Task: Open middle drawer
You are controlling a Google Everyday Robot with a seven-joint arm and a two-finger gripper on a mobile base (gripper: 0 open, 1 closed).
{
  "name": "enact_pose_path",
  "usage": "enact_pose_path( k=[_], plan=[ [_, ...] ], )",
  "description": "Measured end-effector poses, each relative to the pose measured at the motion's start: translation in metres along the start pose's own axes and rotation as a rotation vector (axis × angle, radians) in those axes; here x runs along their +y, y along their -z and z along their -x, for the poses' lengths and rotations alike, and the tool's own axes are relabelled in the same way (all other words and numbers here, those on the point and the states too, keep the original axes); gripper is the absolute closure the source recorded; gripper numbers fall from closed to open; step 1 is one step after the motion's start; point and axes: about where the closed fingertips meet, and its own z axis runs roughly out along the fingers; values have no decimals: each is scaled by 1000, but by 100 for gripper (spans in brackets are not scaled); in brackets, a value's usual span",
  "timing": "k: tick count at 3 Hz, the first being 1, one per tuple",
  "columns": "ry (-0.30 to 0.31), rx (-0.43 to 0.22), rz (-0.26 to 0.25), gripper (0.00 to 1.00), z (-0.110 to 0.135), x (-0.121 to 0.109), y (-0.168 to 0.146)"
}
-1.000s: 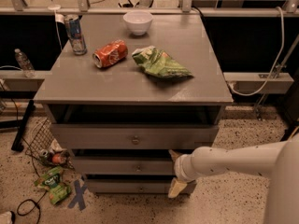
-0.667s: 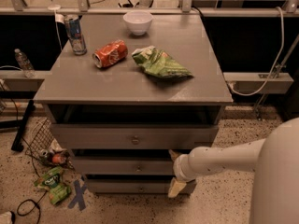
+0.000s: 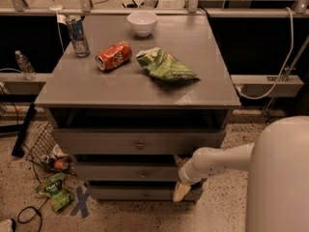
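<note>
Hanging jaws by middle drawer (image 3: 126,173) right end; speckled floor (image 3: 226,215)

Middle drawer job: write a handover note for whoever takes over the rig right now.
The tool is low at the cabinet front, by the right end of the middle drawer and well right of its knob. It is open.
The middle drawer looks shut or nearly so.
Done: the tool is at drawer height.
Left: catch the drawer and pull it open.
</note>
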Motion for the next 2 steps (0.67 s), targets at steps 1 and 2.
enact_pose_path(
  k=[1, 2],
  plan=[
    [3, -7, 5, 0, 1, -10, -5],
    [14, -13, 18, 0, 6, -19, -13]
  ],
)
